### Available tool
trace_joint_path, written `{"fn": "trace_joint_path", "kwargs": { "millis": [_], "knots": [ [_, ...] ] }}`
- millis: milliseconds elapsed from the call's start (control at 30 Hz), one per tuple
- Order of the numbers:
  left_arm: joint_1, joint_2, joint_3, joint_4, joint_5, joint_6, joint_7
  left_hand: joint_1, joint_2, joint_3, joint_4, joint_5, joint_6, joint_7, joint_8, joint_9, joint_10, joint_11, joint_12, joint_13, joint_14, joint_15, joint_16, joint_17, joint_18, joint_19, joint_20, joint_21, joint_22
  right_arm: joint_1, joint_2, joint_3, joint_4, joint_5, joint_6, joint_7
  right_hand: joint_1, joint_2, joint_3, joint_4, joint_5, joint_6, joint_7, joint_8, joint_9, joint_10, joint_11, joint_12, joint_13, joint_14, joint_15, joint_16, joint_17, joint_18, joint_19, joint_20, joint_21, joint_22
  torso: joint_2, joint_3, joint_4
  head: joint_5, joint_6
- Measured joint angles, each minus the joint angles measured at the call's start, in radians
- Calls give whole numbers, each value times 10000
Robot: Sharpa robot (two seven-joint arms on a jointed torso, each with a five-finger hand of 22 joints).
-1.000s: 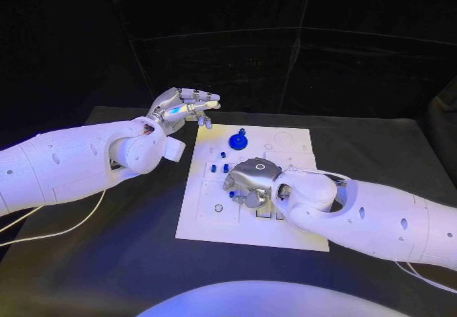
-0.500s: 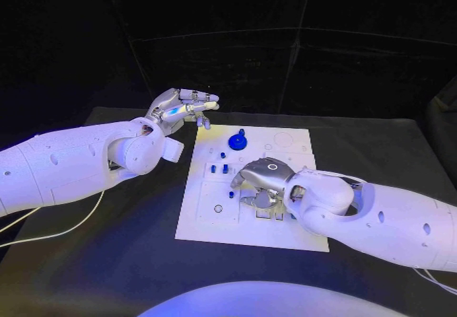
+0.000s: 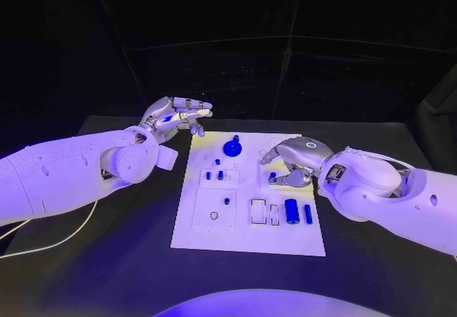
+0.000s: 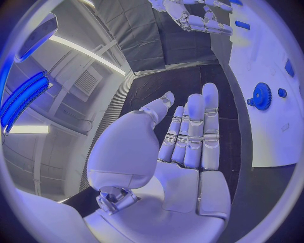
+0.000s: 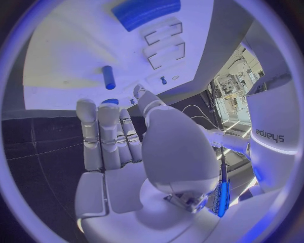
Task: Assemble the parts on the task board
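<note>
The white task board (image 3: 214, 228) lies mid-table. A blue gear (image 3: 234, 142) stands near its far edge, and small blue pegs (image 3: 213, 176) stand left of centre. Two blue cylinders (image 3: 291, 211) lie in the near right part. My right hand (image 3: 290, 162) hovers over the board's right side with loosely bent fingers, and I see nothing in it. A small blue peg (image 3: 273, 176) sits just under its fingertips. My left hand (image 3: 176, 115) floats off the board's far left corner, fingers apart, empty. The left wrist view shows this hand's fingers (image 4: 196, 131) straight, with the gear (image 4: 261, 96) beyond them.
Two empty rectangular slots (image 3: 265, 211) lie beside the cylinders, and a framed plate with a hole (image 3: 215, 210) lies to their left. In the right wrist view the board (image 5: 70, 61) carries a large cylinder (image 5: 146, 11) and a smaller one (image 5: 109, 77). Black table (image 3: 114, 264) surrounds the board.
My right hand has lifted off the board's middle and drawn back to the right, uncovering the two blue cylinders. The left hand has stayed where it was.
</note>
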Motion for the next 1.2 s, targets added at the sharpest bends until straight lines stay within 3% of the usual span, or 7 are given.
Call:
{"fn": "trace_joint_path", "kwargs": {
  "millis": [167,367,633,867,967,1133,1200],
  "knots": [
    [0,1,0,-7,0,13,-6,0,0,-28,-28,0,0,0,0,0,0,0,0,0,0,0,0,0,0,0,0,0,1,74,-30,-5,-226,11,139,-189,275,90,-345,227,-52,-97,-169,0,0,-46,-18,180,18,-38,-38,-55,-160,0,-45,-45,-135,-160,7,-2,14,-17,17],
    [0,6,-4,-12,0,28,-11,0,0,-28,-28,0,0,0,0,0,0,0,0,0,0,0,0,1,0,0,0,0,1,93,91,-9,-448,-26,523,-404,449,265,-406,232,-52,-99,-171,0,0,109,-61,464,33,24,23,15,-98,0,-14,-23,-131,-55,12,1,19,1,6],
    [-1,2,-4,-12,0,38,-15,0,0,-28,-28,0,0,0,0,0,0,0,0,0,0,0,0,1,0,0,0,0,2,97,338,-12,-619,-82,1200,-509,713,531,-431,258,-81,224,-105,0,16,886,-151,758,8,328,0,439,351,-2,588,-61,334,586,12,2,25,21,-35],
    [-1,5,-5,-14,0,44,-17,44,44,-27,-28,0,0,0,0,0,0,0,0,0,0,0,0,-12,1,0,0,0,-12,97,572,-17,-747,-106,1825,-448,757,576,-218,306,-98,542,-67,0,15,1588,-210,708,-5,470,-72,801,737,-3,1003,-118,771,1145,12,8,21,21,-67],
    [-1,6,-5,-17,0,46,-17,44,44,-27,-28,0,0,0,0,0,0,0,0,0,0,0,0,-12,0,-1,0,0,-11,96,640,-18,-771,-107,1990,-396,781,599,-122,314,-98,628,-50,0,15,1767,-252,614,-15,506,-108,824,800,-169,1091,-137,866,1297,12,9,19,22,-79],
    [-1,13,-5,-22,0,53,-17,44,44,-27,-28,0,0,0,0,0,0,0,0,0,0,0,0,-11,0,0,0,0,-11,99,734,-10,-849,-108,2147,-321,822,641,97,380,-139,797,45,37,15,2000,-269,458,-15,530,-132,1001,961,-167,1293,-152,1106,1592,12,9,15,24,-86],
    [-1,15,-5,-23,0,55,-18,44,44,-27,-28,0,0,0,0,0,0,0,0,0,0,0,0,-11,0,0,0,0,-11,108,766,-8,-888,-109,2184,-308,916,764,287,379,-297,1007,100,118,35,2146,-266,362,-18,542,-143,1150,1121,-167,1403,-147,1252,1776,12,9,15,24,-88]
  ]
}}
